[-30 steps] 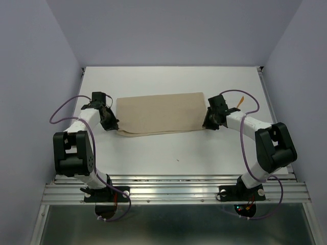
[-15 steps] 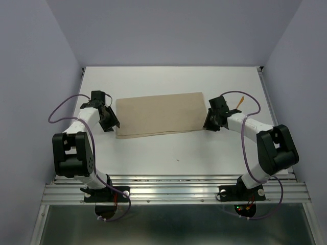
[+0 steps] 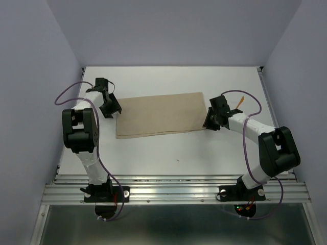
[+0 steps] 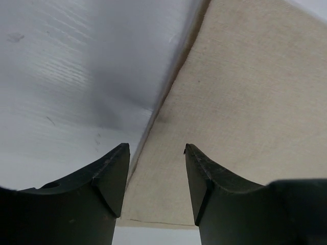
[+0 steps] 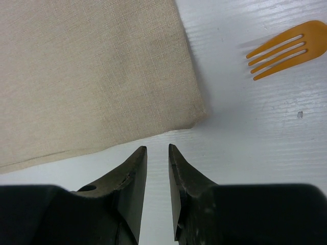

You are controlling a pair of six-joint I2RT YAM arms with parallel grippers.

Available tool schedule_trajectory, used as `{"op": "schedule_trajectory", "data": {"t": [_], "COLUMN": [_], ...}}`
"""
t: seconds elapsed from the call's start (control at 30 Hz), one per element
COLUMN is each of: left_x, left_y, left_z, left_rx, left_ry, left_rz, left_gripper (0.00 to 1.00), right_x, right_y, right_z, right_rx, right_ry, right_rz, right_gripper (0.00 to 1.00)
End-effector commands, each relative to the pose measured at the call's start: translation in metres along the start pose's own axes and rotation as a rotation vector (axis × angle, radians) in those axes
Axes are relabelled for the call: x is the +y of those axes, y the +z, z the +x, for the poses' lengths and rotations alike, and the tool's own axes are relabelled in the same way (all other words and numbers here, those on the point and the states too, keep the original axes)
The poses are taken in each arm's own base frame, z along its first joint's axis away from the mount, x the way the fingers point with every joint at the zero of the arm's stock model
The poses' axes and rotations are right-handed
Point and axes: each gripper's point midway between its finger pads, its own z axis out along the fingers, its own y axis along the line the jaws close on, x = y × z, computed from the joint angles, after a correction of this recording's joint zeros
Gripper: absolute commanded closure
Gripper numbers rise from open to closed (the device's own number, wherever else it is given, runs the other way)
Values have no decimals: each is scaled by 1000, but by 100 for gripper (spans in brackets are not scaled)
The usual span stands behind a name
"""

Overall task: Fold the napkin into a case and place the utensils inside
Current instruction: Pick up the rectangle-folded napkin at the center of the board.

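The tan napkin point(image 3: 158, 115) lies flat mid-table, folded into a long layered oblong. My left gripper point(image 3: 113, 108) hovers at its far-left corner, open. In the left wrist view the cloth point(image 4: 240, 97) and its left edge lie under the left gripper point(image 4: 156, 148), with nothing held. My right gripper point(image 3: 208, 121) sits just off the napkin's near-right corner. Seen in the right wrist view, the right gripper point(image 5: 156, 147) has a narrow gap over bare table, empty, and the napkin point(image 5: 92, 71) lies ahead. An orange fork point(image 5: 286, 48) lies to the right; in the top view one orange utensil point(image 3: 240, 100) shows behind the right wrist.
The white table point(image 3: 179, 153) is walled by pale panels on the left, right and far sides. A metal rail point(image 3: 173, 191) runs along the near edge. Purple cables point(image 3: 66, 94) loop beside each arm.
My left gripper has opened and let go of the napkin's near-left corner, then moved toward the far-left corner. That corner now lies flat. The right arm has barely moved.
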Motion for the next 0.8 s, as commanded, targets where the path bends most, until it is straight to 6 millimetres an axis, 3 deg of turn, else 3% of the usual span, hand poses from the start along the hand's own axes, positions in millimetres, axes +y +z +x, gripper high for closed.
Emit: {"op": "schedule_trajectory", "data": {"t": [0.0,0.3,0.43,0.47,0.53,0.77], "left_x": [3,13,9,6,-1,-9], "left_y": [8,30,36,37,35,21], "left_z": [9,36,44,45,45,29], "left_rx": [32,100,127,133,142,94], "left_ry": [41,47,58,62,65,63], "left_rz": [-2,-18,-12,0,26,42], "left_gripper": [41,51,68,84,100,100], "right_x": [17,13,11,10,3,-8], "right_y": [-15,-14,-15,-15,-15,-4], "right_z": [-25,-21,-25,-27,-36,-70], "right_rx": [-71,-61,-79,-89,-117,-151], "right_ry": [2,3,10,6,0,-9], "right_rz": [-54,-48,-30,-19,11,58], "right_gripper": [71,71,70,70,69,67]}}
